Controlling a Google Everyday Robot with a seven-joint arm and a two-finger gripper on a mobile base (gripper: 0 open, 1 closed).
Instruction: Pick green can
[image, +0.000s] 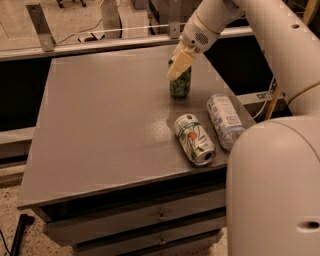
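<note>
The green can (180, 86) stands upright on the grey table (100, 125), towards its far right. It is green with pale swirly markings, and its top is hidden behind my gripper. My gripper (180, 65) comes in from the upper right on the white arm (260, 30) and sits at the can's upper part, covering its top from this side. The frame does not show whether the gripper holds the can.
A white can with green stripes and a red-orange mark (194, 139) lies on its side near the table's front right edge. A pale blue and white can (225, 121) lies beside it on the right. My white base (275, 190) fills the lower right. Drawers (160, 216) sit below the tabletop.
</note>
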